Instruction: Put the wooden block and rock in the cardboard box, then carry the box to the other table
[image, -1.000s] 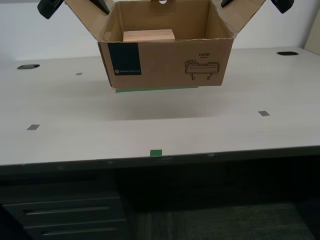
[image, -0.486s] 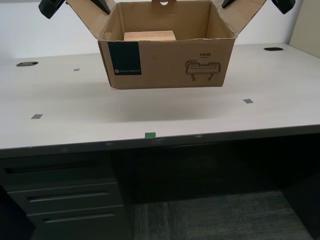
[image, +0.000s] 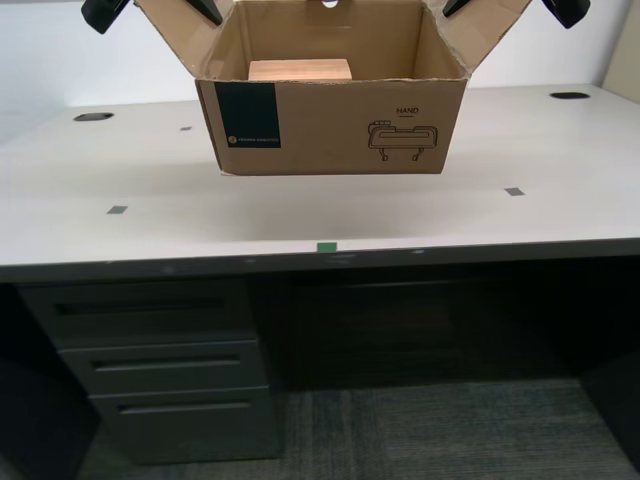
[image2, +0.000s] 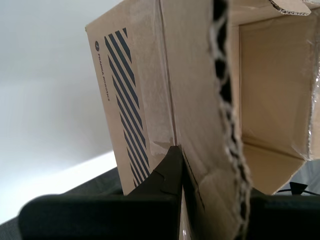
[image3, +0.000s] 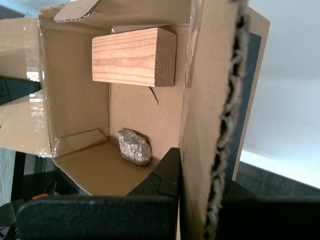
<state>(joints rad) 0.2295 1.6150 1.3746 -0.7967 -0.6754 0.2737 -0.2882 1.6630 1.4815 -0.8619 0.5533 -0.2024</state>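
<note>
Brown corrugated cardboard box hangs clear above the smooth off-white desk, each side flap pinched by a claw: my first gripper and my second gripper are both clamped on cardboard. Only the first wrist view reveals the small rough grey-brown rock inside, near the light tan wooden block. Since a second ago the camera has backed off, more of the grey drawers showing.
</note>
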